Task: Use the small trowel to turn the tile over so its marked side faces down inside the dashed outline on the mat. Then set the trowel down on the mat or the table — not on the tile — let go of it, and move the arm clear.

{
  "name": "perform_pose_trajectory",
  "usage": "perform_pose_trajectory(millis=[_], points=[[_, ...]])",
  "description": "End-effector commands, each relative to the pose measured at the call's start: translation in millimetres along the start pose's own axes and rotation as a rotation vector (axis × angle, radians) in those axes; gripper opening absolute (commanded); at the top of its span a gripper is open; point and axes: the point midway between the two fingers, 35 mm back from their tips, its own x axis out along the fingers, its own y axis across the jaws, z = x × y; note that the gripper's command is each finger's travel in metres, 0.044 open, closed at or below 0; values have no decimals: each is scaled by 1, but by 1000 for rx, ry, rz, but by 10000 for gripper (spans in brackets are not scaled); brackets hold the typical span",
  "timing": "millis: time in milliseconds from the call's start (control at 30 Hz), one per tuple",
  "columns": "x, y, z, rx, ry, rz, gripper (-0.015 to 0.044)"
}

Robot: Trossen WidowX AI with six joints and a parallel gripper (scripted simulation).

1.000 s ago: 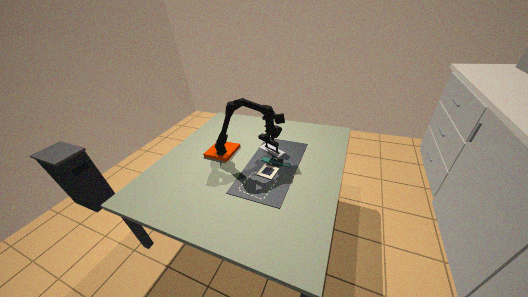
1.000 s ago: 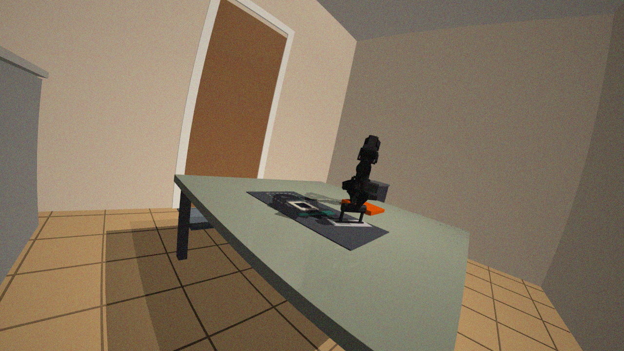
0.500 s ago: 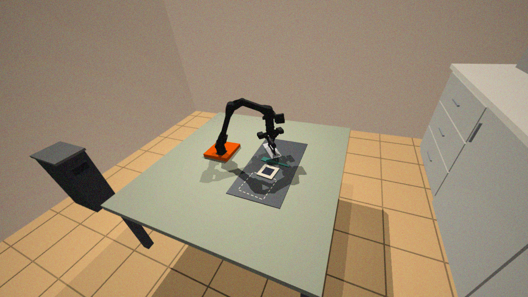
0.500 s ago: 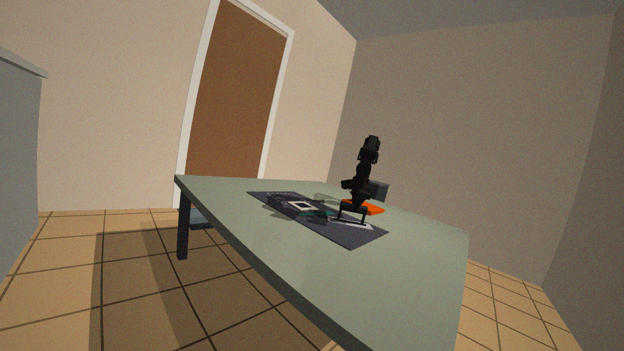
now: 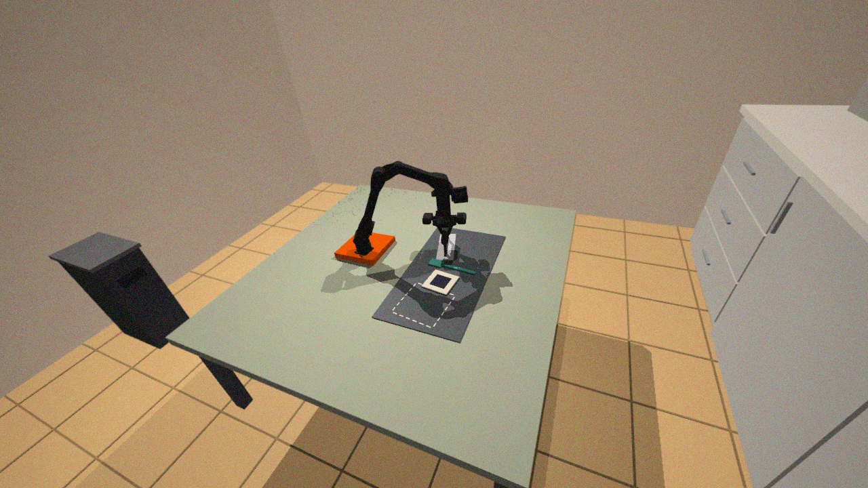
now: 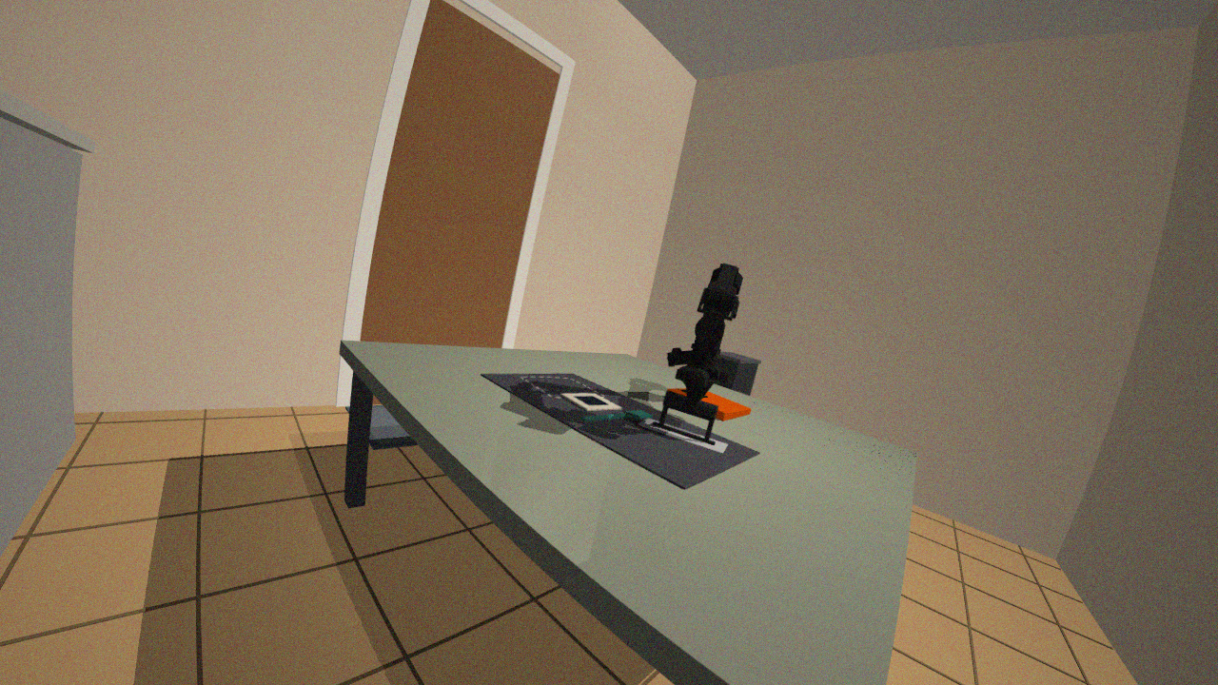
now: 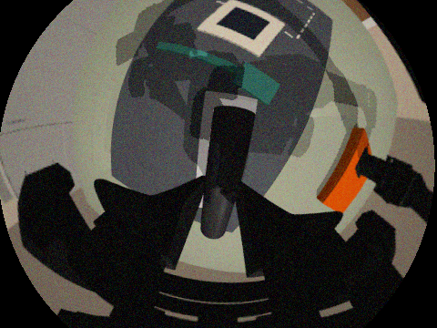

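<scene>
Toward the far edge of the worktop point(image 5: 303, 303) point(image 6: 766, 528) point(image 7: 291, 182), the end effector point(image 5: 445, 236) point(image 6: 697, 393) point(image 7: 221, 182) grips the trowel point(image 5: 441, 247) point(image 6: 722, 444) point(image 7: 232, 141) by its handle; the tile point(image 5: 440, 280) point(image 6: 590, 400) point(image 7: 243, 23) lies marked side up, mostly outside the dashed outline point(image 5: 412, 319) point(image 6: 549, 377) point(image 7: 306, 25), with turning, setting down and withdrawal remaining. Fingers obscure the handle, and the wrist view crops the outline

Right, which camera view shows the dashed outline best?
The top view: the dashed outline spreads out widest there, most sides traceable. The exterior view flattens it into a thin, faint shape; the wrist view catches only part, cut off at the picture's top.
</scene>
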Motion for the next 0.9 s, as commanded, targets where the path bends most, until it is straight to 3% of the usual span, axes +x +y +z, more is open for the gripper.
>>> perform_pose_trajectory(millis=[0,333,533,867], points=[[0,0,0,124,0,0,130],[0,0,0,259,0,0,130],[0,0,0,259,0,0,270],[0,0,0,259,0,0,270]])
